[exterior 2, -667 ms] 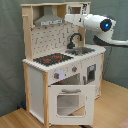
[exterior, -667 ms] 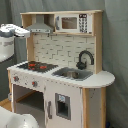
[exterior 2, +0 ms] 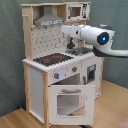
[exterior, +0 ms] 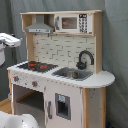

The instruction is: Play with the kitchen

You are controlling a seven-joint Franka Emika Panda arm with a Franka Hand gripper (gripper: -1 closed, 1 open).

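Grey curtains hang behind the kitchen (exterior: 60,70), which stands on a wooden floor (exterior 2: 112,107) with its oven door (exterior 2: 70,102) dropped open in the second exterior view. The arm (exterior 2: 95,36) reaches in at about hood height, off to the left of the kitchen in the first exterior view. Whether the hand is spread or pressed together I cannot tell; it is hidden. A sideways sweep could knock the faucet or catch the hood (exterior 2: 50,21), and the light toy might tip or slide if pushed hard.
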